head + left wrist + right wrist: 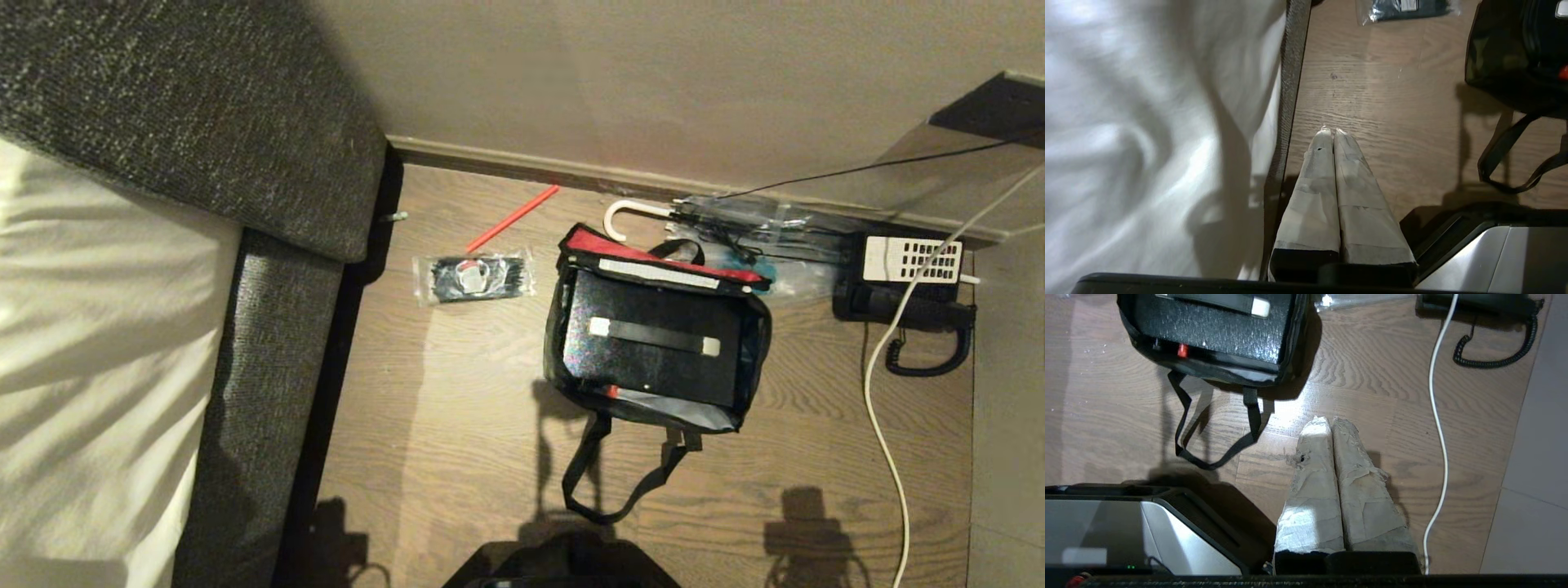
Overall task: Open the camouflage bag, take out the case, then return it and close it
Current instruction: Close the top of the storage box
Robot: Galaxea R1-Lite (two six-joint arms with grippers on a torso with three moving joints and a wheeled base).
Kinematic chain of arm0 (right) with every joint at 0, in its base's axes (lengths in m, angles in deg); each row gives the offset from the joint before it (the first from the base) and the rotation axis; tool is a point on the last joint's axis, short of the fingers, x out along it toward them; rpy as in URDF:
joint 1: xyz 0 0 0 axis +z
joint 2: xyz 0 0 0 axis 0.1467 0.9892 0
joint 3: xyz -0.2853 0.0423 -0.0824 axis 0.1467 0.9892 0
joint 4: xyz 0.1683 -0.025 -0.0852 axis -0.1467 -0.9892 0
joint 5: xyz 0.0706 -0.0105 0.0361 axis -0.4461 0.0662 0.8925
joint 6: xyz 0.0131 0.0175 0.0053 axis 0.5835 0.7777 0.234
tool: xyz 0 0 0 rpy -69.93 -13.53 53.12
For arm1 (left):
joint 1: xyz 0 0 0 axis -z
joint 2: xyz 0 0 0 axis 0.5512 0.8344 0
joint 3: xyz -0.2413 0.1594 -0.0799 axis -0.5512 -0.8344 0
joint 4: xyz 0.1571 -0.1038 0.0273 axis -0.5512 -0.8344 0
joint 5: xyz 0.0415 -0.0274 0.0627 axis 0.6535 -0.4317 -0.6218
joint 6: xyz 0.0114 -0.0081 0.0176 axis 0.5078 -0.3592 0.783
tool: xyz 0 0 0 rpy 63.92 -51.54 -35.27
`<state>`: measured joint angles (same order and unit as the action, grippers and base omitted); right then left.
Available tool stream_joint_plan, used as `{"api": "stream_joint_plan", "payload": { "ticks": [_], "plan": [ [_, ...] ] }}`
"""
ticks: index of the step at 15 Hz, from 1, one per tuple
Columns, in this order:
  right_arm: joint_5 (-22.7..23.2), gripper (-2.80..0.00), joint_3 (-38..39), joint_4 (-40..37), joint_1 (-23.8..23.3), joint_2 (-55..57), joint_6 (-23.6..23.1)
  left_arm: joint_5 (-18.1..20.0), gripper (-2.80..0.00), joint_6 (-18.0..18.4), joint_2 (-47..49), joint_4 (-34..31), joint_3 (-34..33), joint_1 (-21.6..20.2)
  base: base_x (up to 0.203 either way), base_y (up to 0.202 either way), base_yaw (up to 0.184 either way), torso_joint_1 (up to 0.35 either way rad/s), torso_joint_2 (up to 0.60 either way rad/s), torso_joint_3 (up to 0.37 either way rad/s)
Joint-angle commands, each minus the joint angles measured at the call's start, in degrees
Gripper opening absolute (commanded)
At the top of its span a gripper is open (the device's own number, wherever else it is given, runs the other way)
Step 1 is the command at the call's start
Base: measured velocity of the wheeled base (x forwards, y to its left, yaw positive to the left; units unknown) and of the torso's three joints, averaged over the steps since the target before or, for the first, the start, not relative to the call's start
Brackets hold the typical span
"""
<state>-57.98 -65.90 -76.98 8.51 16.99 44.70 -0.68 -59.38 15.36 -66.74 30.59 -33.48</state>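
Observation:
The camouflage bag (553, 335) lies open on the wooden floor, its red-lined flap folded back toward the wall. Inside it lies the case (653, 359), flat and black, its strap handle with pale ends facing up. The right wrist view shows the case (1216, 330) and its red latch (1182, 350) at the bag's near edge. The bag's black strap handles (596, 490) trail toward me. Neither arm shows in the head view. My left gripper (1333, 131) hangs shut and empty over bare floor beside the bed, left of the bag (1498, 61). My right gripper (1329, 420) is shut and empty, short of the bag.
A grey upholstered bed frame (245, 163) with white bedding (82, 367) fills the left. A clear packet of black items (473, 278) and a red stick (513, 218) lie left of the bag. By the wall are an umbrella (624, 214), a black telephone (906, 286) and a white cable (882, 408).

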Motion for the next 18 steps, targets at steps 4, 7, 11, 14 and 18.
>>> {"api": "stream_joint_plan", "payload": {
  "ticks": [4,7,11,14,18],
  "plan": [
    [0.1,-2.8,0.1,0.0,0.0,0.2,-0.2,-0.2,-2.8,-0.7,0.1,0.0,-0.1,-0.1,0.004,0.008,-0.095,-0.018,0.12,0.078],
    [0.1,-2.8,0.1,0.0,0.0,0.2,-0.1,-0.1,-2.8,-0.6,0.1,0.0,-0.1,-0.1,0.001,0.011,-0.209,-0.015,0.05,0.04],
    [0.1,-2.8,0.1,0.0,0.0,0.2,-0.2,-0.2,-2.8,-0.8,0.1,0.0,-0.1,-0.1,-0.001,0.007,-0.109,-0.003,0.01,0.008],
    [0.0,-2.8,0.1,0.0,0.0,0.2,-0.2,-0.1,-2.8,-0.7,0.1,0.0,-0.1,-0.1,0.0,0.0,0.0,0.0,0.0,0.0],
    [-0.1,-2.8,0.1,0.0,0.0,0.2,0.0,-0.2,-2.8,-0.8,0.1,0.0,-0.1,-0.1,0.0,0.0,0.0,0.0,0.0,0.0]
  ]
}}
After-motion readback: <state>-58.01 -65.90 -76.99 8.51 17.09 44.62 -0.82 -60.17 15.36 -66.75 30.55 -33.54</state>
